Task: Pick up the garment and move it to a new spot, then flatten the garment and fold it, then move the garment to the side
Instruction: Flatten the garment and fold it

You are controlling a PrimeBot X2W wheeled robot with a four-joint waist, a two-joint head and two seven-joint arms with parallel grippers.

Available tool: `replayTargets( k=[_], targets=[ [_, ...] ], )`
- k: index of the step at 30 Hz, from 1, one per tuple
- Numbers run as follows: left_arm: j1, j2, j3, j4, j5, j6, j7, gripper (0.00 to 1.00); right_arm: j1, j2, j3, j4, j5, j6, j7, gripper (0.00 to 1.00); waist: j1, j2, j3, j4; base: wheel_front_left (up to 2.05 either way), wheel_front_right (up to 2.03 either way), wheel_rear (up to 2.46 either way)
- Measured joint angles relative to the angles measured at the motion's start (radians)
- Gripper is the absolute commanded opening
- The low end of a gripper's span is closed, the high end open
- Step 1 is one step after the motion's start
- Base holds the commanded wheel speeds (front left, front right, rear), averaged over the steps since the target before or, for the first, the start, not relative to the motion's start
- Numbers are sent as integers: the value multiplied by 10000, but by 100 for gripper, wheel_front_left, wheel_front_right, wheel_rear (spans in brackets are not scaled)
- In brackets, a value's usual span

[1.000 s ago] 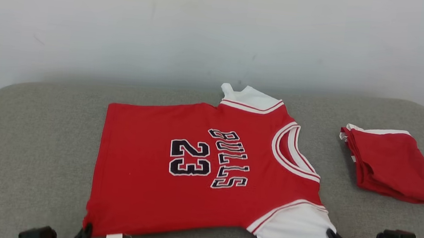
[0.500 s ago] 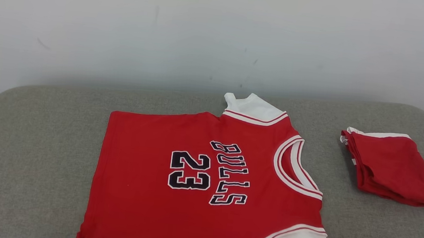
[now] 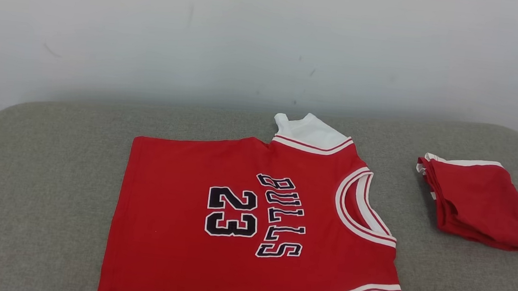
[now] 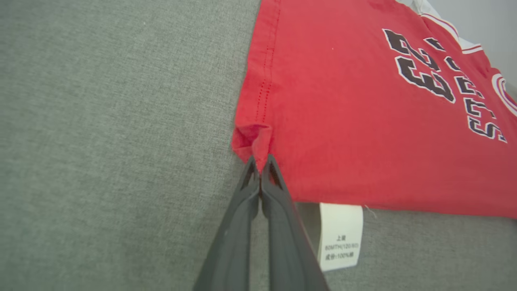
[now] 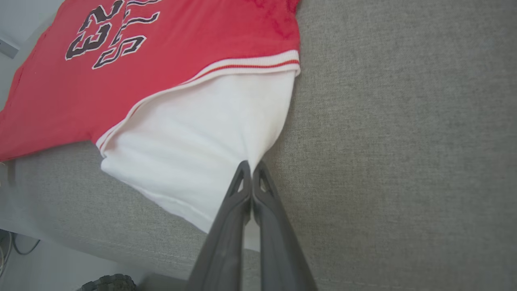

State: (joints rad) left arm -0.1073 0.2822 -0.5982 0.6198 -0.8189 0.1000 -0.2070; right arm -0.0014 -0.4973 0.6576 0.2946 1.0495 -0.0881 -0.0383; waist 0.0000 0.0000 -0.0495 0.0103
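1. My left gripper [image 4: 260, 162] is clamped tight on the garment [image 4: 363, 113]. Its two dark fingers are pressed together, with a bunched fold of the red hem corner [image 4: 252, 137] caught between the tips.
2. Just beside those fingers, a white care label [image 4: 340, 234] sticks out from under the near edge and lies flat on the grey padded surface [image 4: 101, 141].
3. My right gripper [image 5: 251, 166] is also closed, fingers together, pinching the edge of the white sleeve [image 5: 194, 137] nearest me.
4. From the head camera, the garment [image 3: 233, 219] lies spread flat in the middle of the grey padded surface [image 3: 38, 167], print side up. The hem is toward my left and the neckline toward my right. The dark "BULLS 23" lettering runs sideways, and the near edge is cut off by the bottom of the view.
5. The far sleeve [image 3: 310, 131] points toward the wall [image 3: 250, 35] with its tip curled a little.
6. A folded red cloth [image 3: 476, 204] with white trim sits on the same surface, well apart from the garment on my right.
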Motion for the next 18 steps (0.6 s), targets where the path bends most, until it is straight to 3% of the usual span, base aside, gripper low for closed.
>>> replayTargets(
  k=[3, 4, 5, 6, 7, 18],
  targets=[
    [-2, -13, -13, 113, 15, 52, 56, 0, -54, 4, 67, 17, -104, -21, 123, 0, 0, 0, 15, 11, 0, 0, 0],
    [-5, -15, -19, 144, 15, 52, 107, 0, -58, 8, 71, 25, -123, -61, 134, 21, 0, 0, 17, 13, 0, 0, 0],
    [-6, -21, -31, 171, 15, 52, 144, 19, -65, 13, 75, 40, -132, -90, 171, 83, 0, 0, 18, 14, 0, 0, 0],
    [-6, -36, -19, 186, 15, 54, 142, 50, -68, 13, 81, 50, -134, -92, 209, 100, 0, 0, 18, 14, 0, 0, 0],
    [-6, -54, -4, 192, 15, 56, 128, 100, -68, 27, 63, 56, -132, -100, 205, 100, 0, 0, 17, 13, 0, 0, 0],
    [174, 339, 604, -451, 115, 174, -219, 100, -68, -470, -798, -270, -165, -276, -334, 100, 0, 0, -98, -21, 0, 0, 0]
  ],
)
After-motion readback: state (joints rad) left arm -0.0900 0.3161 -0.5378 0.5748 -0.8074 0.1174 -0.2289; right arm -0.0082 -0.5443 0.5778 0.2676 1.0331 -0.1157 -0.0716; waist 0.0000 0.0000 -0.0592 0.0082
